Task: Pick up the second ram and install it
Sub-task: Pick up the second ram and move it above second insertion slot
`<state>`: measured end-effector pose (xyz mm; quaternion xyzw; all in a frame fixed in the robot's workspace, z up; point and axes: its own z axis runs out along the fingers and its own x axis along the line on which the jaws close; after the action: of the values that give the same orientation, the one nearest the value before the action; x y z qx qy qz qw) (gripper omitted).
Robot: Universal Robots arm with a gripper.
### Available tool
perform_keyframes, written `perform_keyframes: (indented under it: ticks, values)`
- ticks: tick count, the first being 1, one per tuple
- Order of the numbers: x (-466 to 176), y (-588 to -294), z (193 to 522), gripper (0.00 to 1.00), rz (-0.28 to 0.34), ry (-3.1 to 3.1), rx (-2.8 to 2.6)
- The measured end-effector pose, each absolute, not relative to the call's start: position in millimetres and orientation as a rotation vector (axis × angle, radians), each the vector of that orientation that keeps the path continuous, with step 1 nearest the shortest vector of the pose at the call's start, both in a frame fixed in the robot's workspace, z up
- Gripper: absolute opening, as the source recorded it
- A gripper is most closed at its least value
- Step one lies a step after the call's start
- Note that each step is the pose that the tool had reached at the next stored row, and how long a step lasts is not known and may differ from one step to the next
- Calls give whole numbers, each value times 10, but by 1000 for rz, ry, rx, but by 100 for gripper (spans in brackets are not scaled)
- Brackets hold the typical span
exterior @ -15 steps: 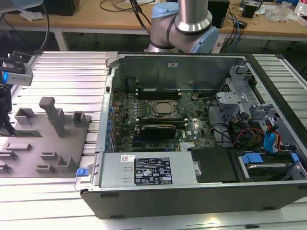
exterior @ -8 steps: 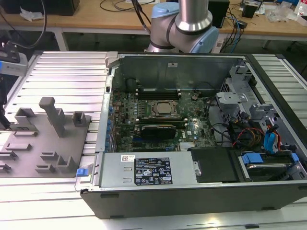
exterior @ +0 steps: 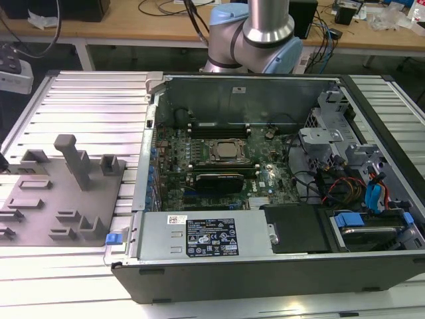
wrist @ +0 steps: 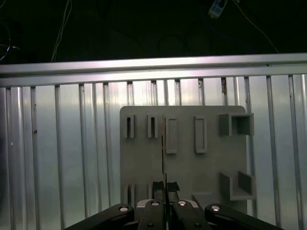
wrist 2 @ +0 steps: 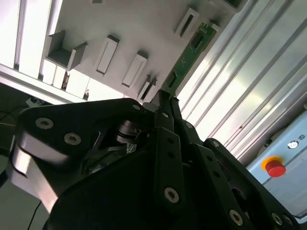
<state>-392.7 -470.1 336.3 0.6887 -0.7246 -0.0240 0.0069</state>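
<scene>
The second ram point(wrist 2: 192, 50) is a thin green board with dark chips, and my gripper point(wrist 2: 162, 98) is shut on one end of it. In the first wrist view the ram point(wrist: 164, 143) appears edge-on as a thin line rising from between the two black fingertips point(wrist: 158, 186) of the gripper point(wrist: 165, 186). It hangs over the grey fixture plate point(wrist: 187, 167), which lies well below. The open computer case point(exterior: 265, 266) holds the motherboard point(exterior: 219, 149), with long black memory slots point(exterior: 219, 125) beside the processor socket.
The grey fixture plate point(exterior: 66, 199) with raised blocks lies on the ribbed aluminium table point(exterior: 86, 93), at the exterior view's left of the case. The arm's base point(exterior: 255, 40) stands behind the case. A red stop button point(wrist 2: 273, 167) sits beyond the table.
</scene>
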Motion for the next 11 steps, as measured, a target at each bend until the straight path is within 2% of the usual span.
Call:
perform_keyframes:
  ticks: [11]
  values:
    - [-3927,-4676,3598,13,-75,-2266,2154]
